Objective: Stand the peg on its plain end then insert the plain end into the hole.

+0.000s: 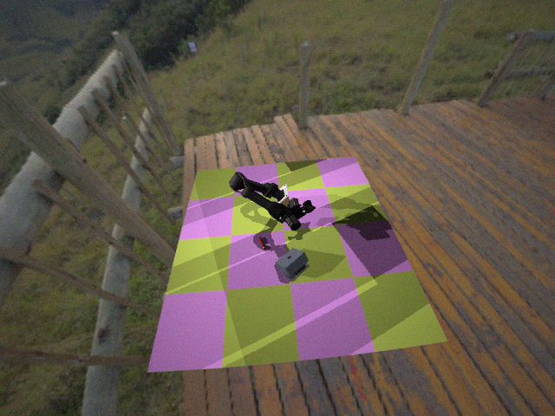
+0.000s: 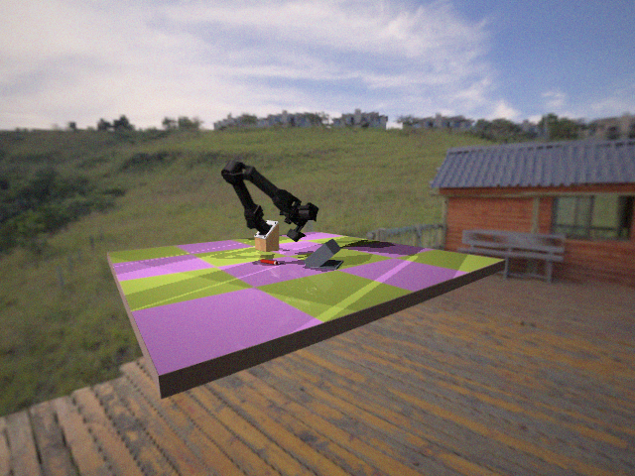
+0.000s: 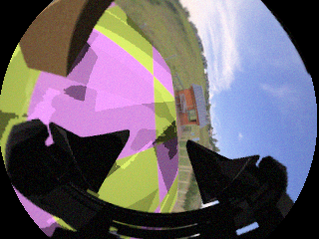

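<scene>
The red peg [image 1: 262,243] [image 2: 269,262] lies flat on the checkered table [image 1: 192,322] [image 2: 215,327], to the left of the panel. Its white band is too small to make out. The grey sloped panel [image 1: 292,263] [image 2: 322,254] stands near the table's middle, and its hole is not visible from these angles. My gripper [image 1: 301,215] [image 2: 304,222] [image 3: 156,155] is open and empty. It hangs in the air above the table, behind the panel and peg, turned on its side. Neither the peg nor the panel shows in the wrist view.
The arm's brown base block [image 2: 266,239] [image 3: 63,27] stands just behind the peg. The table is a raised slab on a wooden deck [image 1: 470,201] [image 2: 461,384]. A wooden fence [image 1: 89,170] runs along the left side.
</scene>
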{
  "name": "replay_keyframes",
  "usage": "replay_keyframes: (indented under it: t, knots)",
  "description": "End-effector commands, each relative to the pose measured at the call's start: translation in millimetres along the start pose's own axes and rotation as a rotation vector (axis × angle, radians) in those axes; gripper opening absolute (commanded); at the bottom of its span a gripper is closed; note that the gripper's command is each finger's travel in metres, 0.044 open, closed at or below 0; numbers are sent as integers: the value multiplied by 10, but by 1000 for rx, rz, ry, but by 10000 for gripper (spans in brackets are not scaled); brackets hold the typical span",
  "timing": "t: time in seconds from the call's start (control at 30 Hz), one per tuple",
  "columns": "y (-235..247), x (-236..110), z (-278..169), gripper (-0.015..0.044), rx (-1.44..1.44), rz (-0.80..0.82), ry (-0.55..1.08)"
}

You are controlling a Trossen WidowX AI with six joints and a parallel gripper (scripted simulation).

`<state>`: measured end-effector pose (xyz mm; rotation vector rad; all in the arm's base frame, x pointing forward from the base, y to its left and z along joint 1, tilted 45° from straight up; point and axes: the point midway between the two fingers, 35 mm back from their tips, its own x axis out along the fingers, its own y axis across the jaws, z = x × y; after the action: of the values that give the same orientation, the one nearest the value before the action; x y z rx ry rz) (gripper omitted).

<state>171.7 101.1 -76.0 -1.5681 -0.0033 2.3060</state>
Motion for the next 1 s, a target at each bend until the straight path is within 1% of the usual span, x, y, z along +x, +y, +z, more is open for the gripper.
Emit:
replay_keyframes:
  t: [0.0,0.03,0.53,0.97]
  knots:
    - [2,-3,-4,426,5,2,1]
    - [7,-12,-15,440,20,7,6]
    - [178,-316,-316,440,475,126,161]
    - [348,-649,-536,440,873,182,340]
